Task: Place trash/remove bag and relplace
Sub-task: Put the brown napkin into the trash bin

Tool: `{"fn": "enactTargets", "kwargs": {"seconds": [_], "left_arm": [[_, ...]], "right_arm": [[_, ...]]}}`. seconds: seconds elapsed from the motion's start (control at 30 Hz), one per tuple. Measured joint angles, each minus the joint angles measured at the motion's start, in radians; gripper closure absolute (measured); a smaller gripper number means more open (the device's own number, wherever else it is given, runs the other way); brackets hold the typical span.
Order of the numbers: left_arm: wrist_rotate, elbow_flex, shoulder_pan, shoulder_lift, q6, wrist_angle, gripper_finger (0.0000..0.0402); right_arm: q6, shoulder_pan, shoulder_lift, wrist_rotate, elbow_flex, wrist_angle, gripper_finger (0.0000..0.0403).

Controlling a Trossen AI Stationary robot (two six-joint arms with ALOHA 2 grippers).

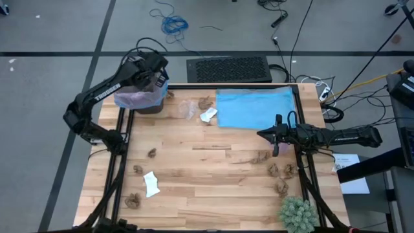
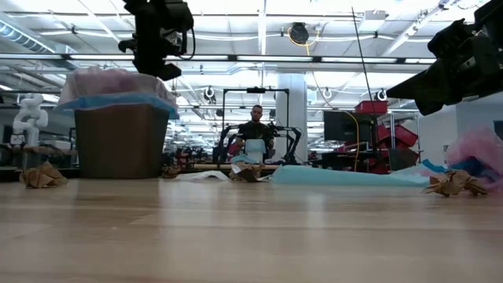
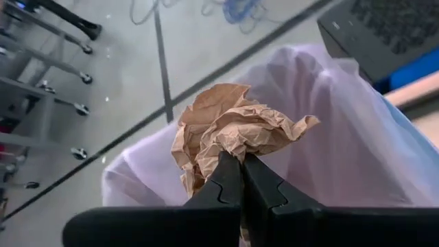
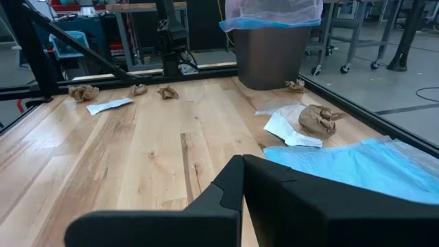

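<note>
A brown bin [image 2: 118, 145] lined with the lavender bag [image 1: 132, 99] stands at the table's far left corner. My left gripper [image 1: 155, 83] hovers just over the bag's open mouth [image 3: 357, 137], shut on a crumpled brown paper wad of trash [image 3: 233, 127]. More brown wads [image 1: 151, 153] [image 1: 281, 169] and white scraps [image 1: 151, 183] lie scattered on the wood. My right gripper [image 1: 275, 144] waits shut at the table's right side, holding nothing. My left gripper pinches the wad's near side [image 3: 230, 152] between its two fingertips. The fingers slant downward toward the bin. The rest of the wad sticks out past the tips, lifted clear above the bag's mouth and touching nothing else.
A light blue plastic bag [image 1: 255, 107] lies flat at the far right of the table. A green spiky plant [image 1: 297, 212] stands at the near right corner. A wad [image 1: 207, 102] and a white scrap [image 1: 208, 115] lie beside the blue bag.
</note>
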Motion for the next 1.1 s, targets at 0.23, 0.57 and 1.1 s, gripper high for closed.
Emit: {"fn": "enactTargets", "kwargs": {"seconds": [0.23, 0.57, 1.1], "left_arm": [[0.016, 0.0, -0.014, 0.018, 0.03, -0.069, 0.0378], [-0.023, 0.0, -0.038, 0.009, 0.107, -0.071, 0.0291], [-0.069, 0.076, -0.05, 0.008, 0.152, -0.1, 0.0216]], "right_arm": [[0.0, 0.0, 0.0, 0.0, 0.0, 0.0, 0.0403], [0.0, 0.0, 0.0, 0.0, 0.0, 0.0, 0.0403], [0.0, 0.0, 0.0, 0.0, 0.0, 0.0, 0.0403]]}}
